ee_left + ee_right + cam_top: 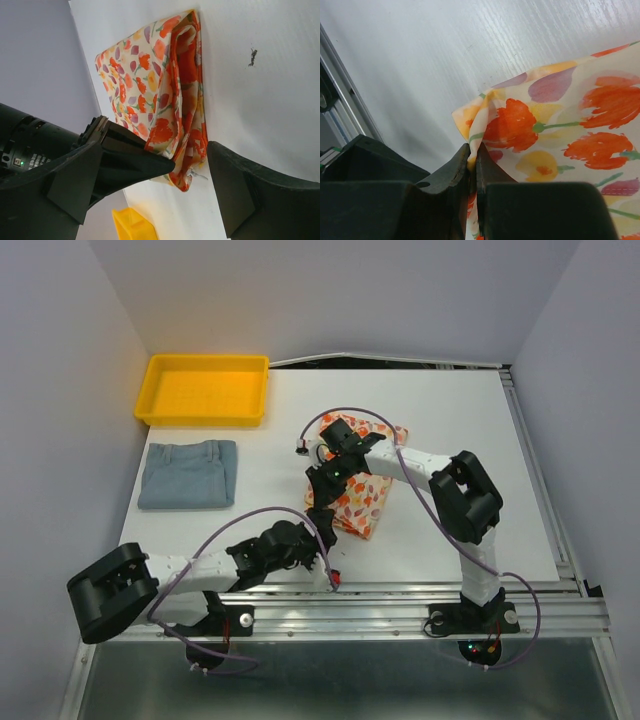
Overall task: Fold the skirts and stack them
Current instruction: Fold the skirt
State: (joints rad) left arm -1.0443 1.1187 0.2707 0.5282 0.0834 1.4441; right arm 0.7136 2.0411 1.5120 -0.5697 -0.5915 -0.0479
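Step in hand looks like folding the floral skirt (362, 502). The denim skirt (188, 473) lies folded flat at the left of the table (470, 440), just in front of the tray (205, 359), so stacking is not yet done. The floral skirt sits mid-table in bunched layers, well apart from the denim skirt. The right gripper (472, 160) is clamped on a corner of the floral skirt, jaws pressed together with cloth pinched between them. The left gripper (192, 160) has its jaws wide apart and holds nothing; it sits low right at the floral skirt, with the skirt's folded edge between the jaws. The next move likely calls for the right gripper to open and let go of its corner, with the left pinning or taking the other end, and then for the bundle to go onto the denim skirt. The top view gives the layout and both skirts but hides the pinch under the right arm. Both wrist views confirm the grip. The left wrist view shows the folded layers edge-on. I cannot tell whether the left finger touches cloth.
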